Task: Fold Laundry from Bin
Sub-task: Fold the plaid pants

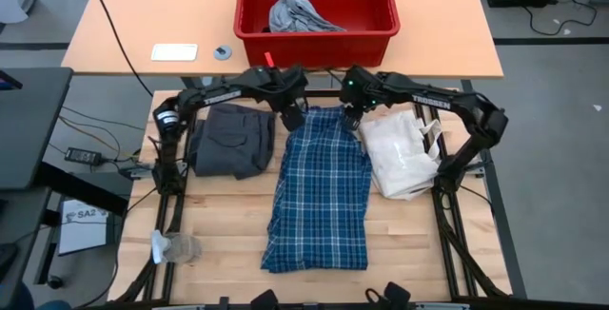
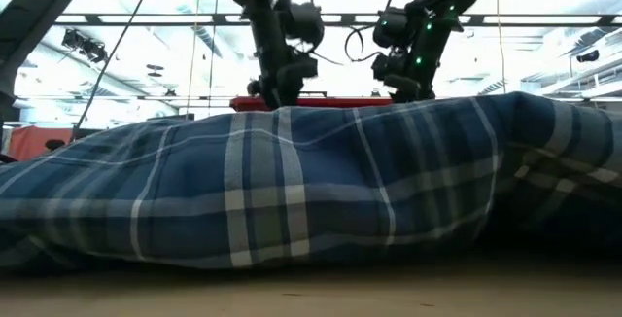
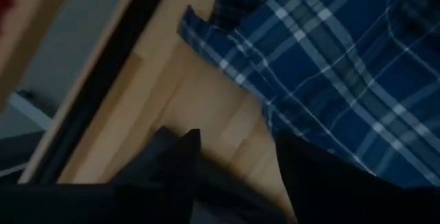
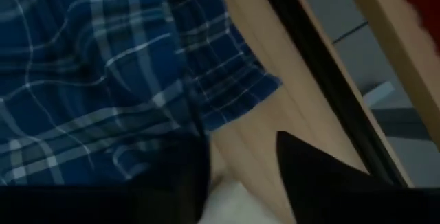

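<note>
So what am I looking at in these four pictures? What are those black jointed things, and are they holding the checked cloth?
They are two robot arms, each ending in a two-finger gripper. One picture looks straight down on the wooden table, one looks level across it, and two come from cameras on the arms' wrists.

A blue-and-white plaid garment lies flat in the middle, folded dark grey trousers on one side and a white fabric bag on the other. Behind the table a bright red plastic bin holds one crumpled light grey piece.

The left gripper and the right gripper sit at the plaid garment's far corners. In the wrist views both sets of fingers stand apart with bare wood between them, so nothing is held.
</note>
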